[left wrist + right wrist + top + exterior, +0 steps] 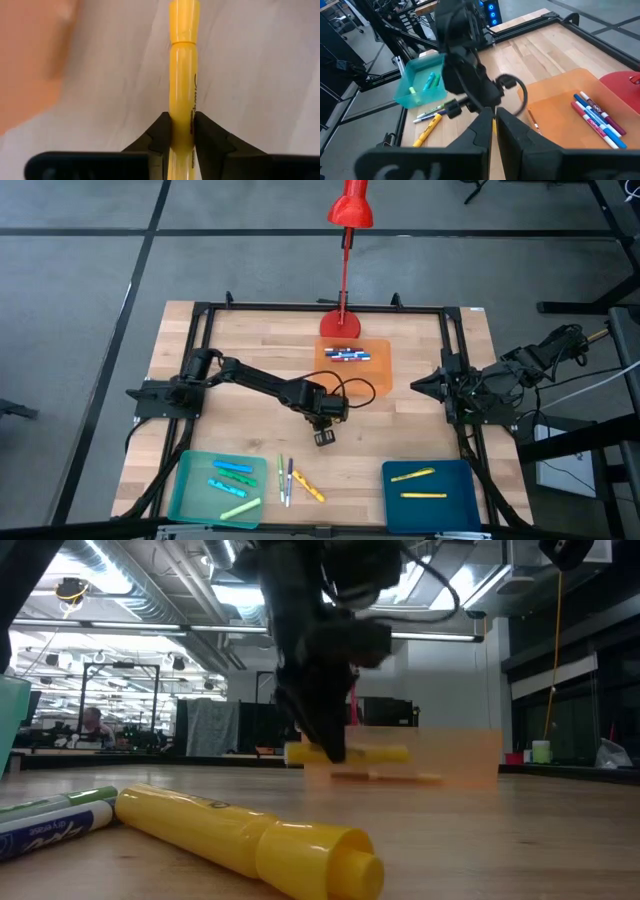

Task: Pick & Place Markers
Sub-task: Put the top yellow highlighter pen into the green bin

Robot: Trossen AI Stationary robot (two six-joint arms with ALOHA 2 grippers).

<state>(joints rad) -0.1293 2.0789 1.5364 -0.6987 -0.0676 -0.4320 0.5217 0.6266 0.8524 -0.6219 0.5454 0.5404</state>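
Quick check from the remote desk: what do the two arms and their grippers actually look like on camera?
Both arms are dark, jointed links. The left arm carries a looping black cable near its wrist. The left gripper has two black, wedge-shaped fingers. The right arm is equally dark, with cables trailing off the table's edge.

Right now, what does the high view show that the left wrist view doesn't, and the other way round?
Only the high view shows the whole layout: the teal tray with green and blue markers, the blue tray with two yellow markers, the orange tray with blue-capped markers, the red lamp, and the right gripper parked at the table's right edge. Only the left wrist view shows the grip itself: both fingers pressed against a yellow marker. Both show the left gripper, the wooden table and part of the orange tray.
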